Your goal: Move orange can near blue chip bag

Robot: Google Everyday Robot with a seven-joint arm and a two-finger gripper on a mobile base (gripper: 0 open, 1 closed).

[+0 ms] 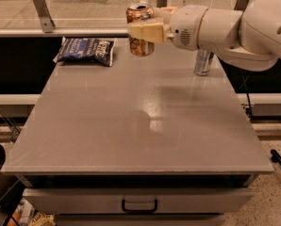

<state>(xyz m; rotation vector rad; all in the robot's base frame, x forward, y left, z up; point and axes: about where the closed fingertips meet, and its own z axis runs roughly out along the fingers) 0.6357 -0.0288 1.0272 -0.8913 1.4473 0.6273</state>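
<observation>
My gripper [144, 28] is shut on the orange can [139, 46], a stout orange-brown can with a silver top, and holds it upright in the air above the far part of the grey table [131, 126]. The blue chip bag [85, 50] lies flat at the table's far left corner, dark blue with white lettering. The can hangs a little to the right of the bag, apart from it.
A slim silver can [203, 62] stands at the table's far right, partly hidden behind my arm [235, 25]. A rail with metal posts [41, 6] runs behind the table. A drawer with a handle [139, 205] sits under the front edge.
</observation>
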